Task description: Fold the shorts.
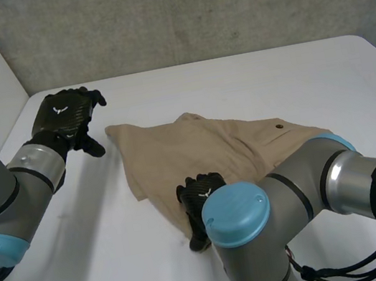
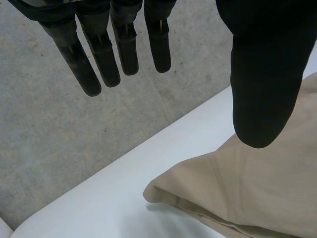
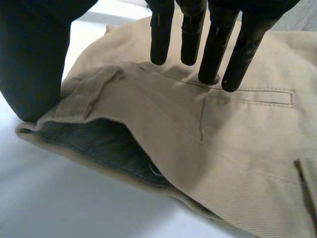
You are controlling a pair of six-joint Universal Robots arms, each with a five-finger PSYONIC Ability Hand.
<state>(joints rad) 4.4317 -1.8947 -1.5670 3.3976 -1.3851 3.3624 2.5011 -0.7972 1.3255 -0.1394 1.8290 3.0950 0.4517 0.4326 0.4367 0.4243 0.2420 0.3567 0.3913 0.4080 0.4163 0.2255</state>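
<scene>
The shorts (image 1: 197, 150) are spread flat on the white table (image 1: 294, 78), with their long axis running across it from the robot's left to its right. The coming fold is judged to turn on two grip places at the left end of the cloth.

The far left corner (image 1: 110, 130) is lain just beside the left hand (image 1: 63, 115), towards the middle of the table. In the left wrist view the fingers (image 2: 81, 69) are seen straight and a little spread, held over the floor beyond the table edge, with nothing between them and the thumb (image 2: 262, 89). The corner (image 2: 163, 191) is seen below the thumb tip and apart from it, so a short reach down and inward would be needed.

The right hand (image 1: 199, 195) is placed on the near edge of the shorts, by the waistband (image 3: 89, 94), where the dark lining (image 3: 104, 144) is laid open. Its fingers (image 3: 161, 39) are held straight and side by side over the cloth, nothing being pinched. The thumb (image 3: 34, 64) is set at the very end of the waistband. Whether the fingertips press the fabric or merely hover cannot be told for certain.

Of the two, the right hand is judged the nearer to its grip.
</scene>
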